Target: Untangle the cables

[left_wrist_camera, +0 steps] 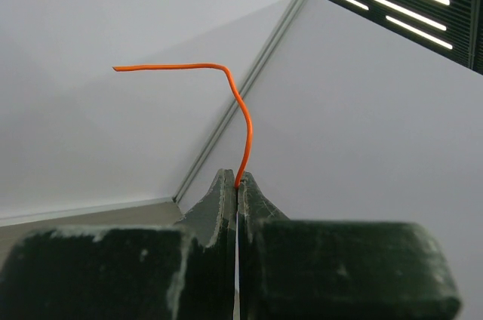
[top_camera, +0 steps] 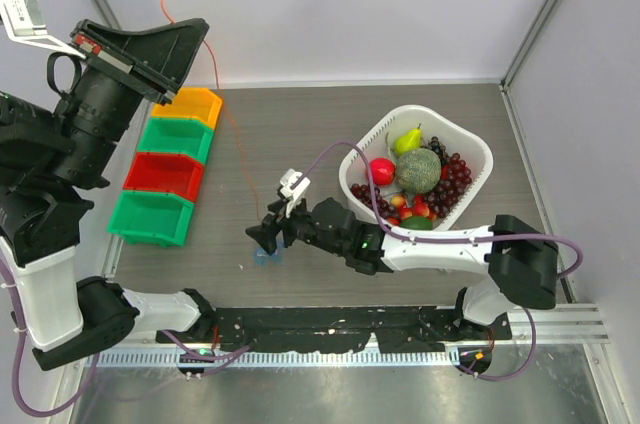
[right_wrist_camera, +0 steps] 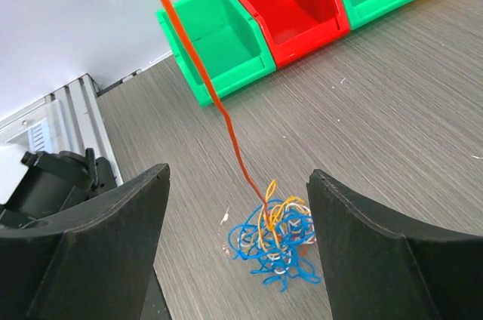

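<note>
The cables are a small clump (right_wrist_camera: 275, 241) of blue, yellow-orange and white wires on the wooden table, seen faintly in the top view (top_camera: 265, 256). An orange wire (right_wrist_camera: 204, 82) rises taut from the clump toward the upper left. My left gripper (top_camera: 190, 44) is raised high at the left, shut on that orange wire (left_wrist_camera: 243, 120), whose free end curls past the fingertips (left_wrist_camera: 223, 188). My right gripper (right_wrist_camera: 238, 184) is open, well above the table, with the clump beyond its fingers (right_wrist_camera: 121, 222).
Four bins stand in a row at the left: yellow (top_camera: 195, 104), green (top_camera: 177, 136), red (top_camera: 165, 174), green (top_camera: 150, 216). A white basket (top_camera: 477, 150) of fruit stands at the right. Grey walls close in the back and sides.
</note>
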